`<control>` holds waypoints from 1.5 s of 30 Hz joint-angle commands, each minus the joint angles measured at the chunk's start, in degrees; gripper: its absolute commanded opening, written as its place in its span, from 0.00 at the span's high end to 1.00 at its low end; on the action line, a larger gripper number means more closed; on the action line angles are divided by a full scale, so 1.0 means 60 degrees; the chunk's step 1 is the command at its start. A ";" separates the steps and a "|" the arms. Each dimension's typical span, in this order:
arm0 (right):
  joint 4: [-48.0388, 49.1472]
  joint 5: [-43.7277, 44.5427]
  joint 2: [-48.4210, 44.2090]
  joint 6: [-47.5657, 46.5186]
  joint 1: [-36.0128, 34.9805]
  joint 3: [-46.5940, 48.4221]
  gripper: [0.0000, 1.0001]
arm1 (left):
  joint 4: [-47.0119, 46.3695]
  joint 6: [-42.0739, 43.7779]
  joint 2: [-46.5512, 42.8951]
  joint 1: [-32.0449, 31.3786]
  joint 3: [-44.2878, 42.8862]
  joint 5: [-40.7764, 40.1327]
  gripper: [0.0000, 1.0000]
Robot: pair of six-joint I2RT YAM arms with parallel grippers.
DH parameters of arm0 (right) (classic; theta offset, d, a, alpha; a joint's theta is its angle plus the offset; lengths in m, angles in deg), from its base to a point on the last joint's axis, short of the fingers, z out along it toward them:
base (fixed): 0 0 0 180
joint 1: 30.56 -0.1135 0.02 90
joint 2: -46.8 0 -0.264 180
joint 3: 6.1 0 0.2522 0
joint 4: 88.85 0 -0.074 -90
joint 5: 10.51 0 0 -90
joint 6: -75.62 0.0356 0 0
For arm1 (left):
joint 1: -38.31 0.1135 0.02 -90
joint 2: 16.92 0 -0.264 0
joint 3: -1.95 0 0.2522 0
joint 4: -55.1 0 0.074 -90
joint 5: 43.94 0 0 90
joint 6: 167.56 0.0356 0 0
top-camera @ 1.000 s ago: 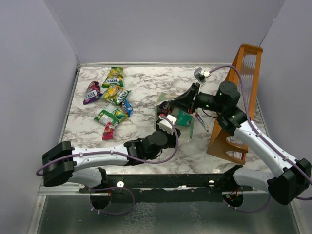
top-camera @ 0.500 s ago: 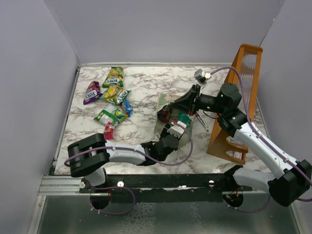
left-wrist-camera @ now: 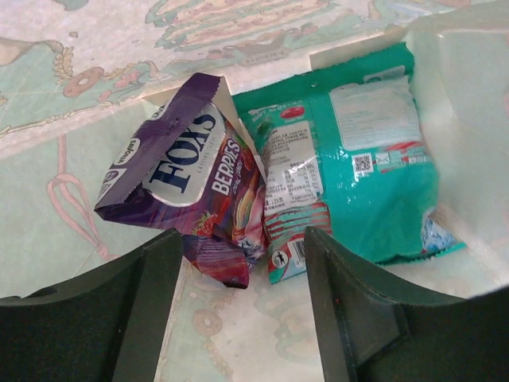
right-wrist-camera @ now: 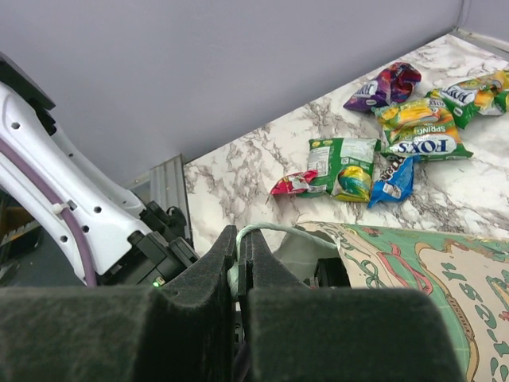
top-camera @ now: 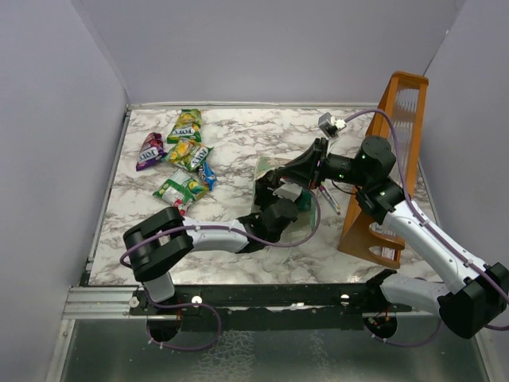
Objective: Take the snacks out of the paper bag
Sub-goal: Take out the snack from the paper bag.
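Observation:
The mint-green paper bag lies tipped on its side at mid-table, its mouth towards the arms. My right gripper is shut on the bag's pale loop handle and holds the mouth up; the bag's printed side shows below it. My left gripper is open inside the bag. In the left wrist view a purple FOX'S Berries packet and a teal packet lie on the bag's cream inside, just ahead of the open left gripper, untouched.
Several snacks lie at the far left: a green-yellow packet, a purple one, a green one and a blue one. The tall orange-brown wooden rack stands at the right. Thin pens lie beside the bag.
My left gripper has pushed forward into the bag's mouth, and its elbow has swung right. My right gripper has kept its hold on the handle.

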 commanded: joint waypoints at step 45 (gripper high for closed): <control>-0.0256 0.0191 -0.0256 -0.0063 -0.0061 0.0193 0.99 | -0.1311 0.0934 0.1041 0.2104 -0.0663 0.2861 0.84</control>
